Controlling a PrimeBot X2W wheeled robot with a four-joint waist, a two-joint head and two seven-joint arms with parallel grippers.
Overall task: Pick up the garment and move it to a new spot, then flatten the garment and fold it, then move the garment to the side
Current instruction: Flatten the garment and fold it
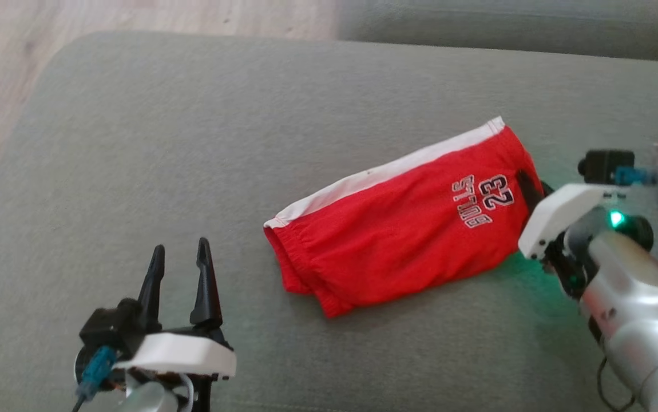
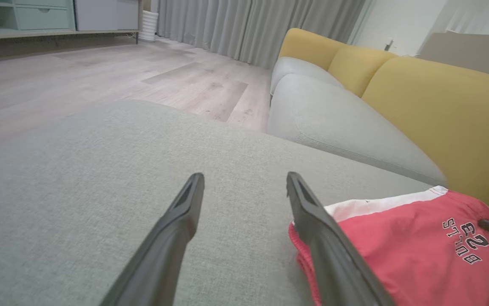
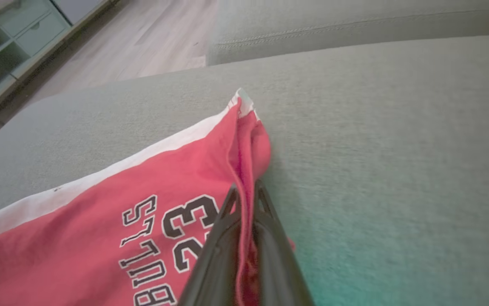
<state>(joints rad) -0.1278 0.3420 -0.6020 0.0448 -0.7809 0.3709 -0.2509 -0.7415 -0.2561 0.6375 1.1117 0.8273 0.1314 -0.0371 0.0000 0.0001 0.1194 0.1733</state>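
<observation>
So: right gripper (image 3: pixel 246 188) jaws closed, shorts (image 1: pixel 397 229) hem pinched between them; left gripper (image 1: pixel 181 247) wide open, empty. Shorts look folded; move aside seemingly not yet done.

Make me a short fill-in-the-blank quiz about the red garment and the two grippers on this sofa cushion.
1. The right gripper is ____ on the red garment's edge.
2. The number printed on the garment is ____.
3. The left gripper stands ____, holding nothing.
4. The garment lies on a ____ cushion.
Missing words: shut; 23; open; grey.
</observation>
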